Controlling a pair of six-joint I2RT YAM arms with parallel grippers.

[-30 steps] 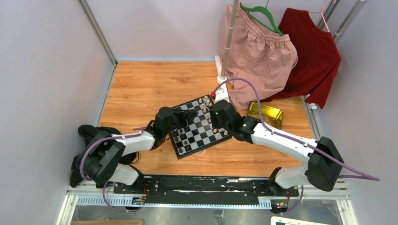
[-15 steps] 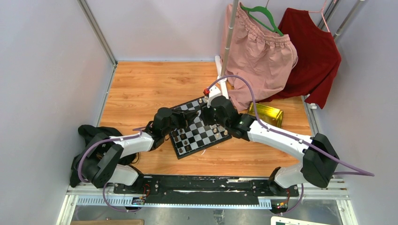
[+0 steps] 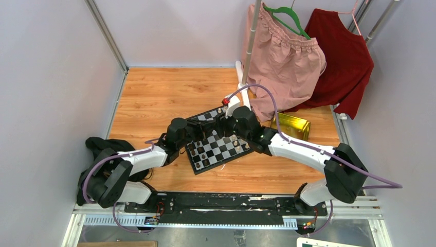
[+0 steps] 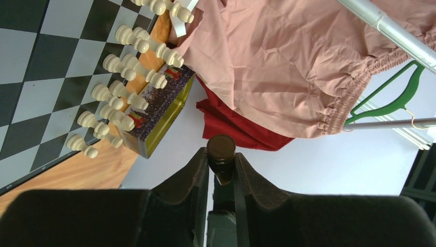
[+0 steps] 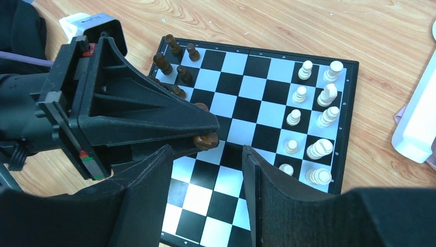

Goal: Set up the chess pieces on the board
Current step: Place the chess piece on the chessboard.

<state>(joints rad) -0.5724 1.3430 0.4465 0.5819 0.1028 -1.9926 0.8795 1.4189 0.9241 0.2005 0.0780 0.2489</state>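
The left gripper point(image 4: 221, 167) is pinched tight on one small dark brown wooden chess piece point(image 4: 221, 152). It holds the piece sideways well above the small black-and-white checked chessboard point(image 5: 255, 109), probably to hand it over to the right gripper. The right gripper point(image 5: 205, 157) hovers close by with its jaws wide apart, gripping nothing.

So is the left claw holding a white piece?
No, the chess piece pinched in the left gripper is dark brown.
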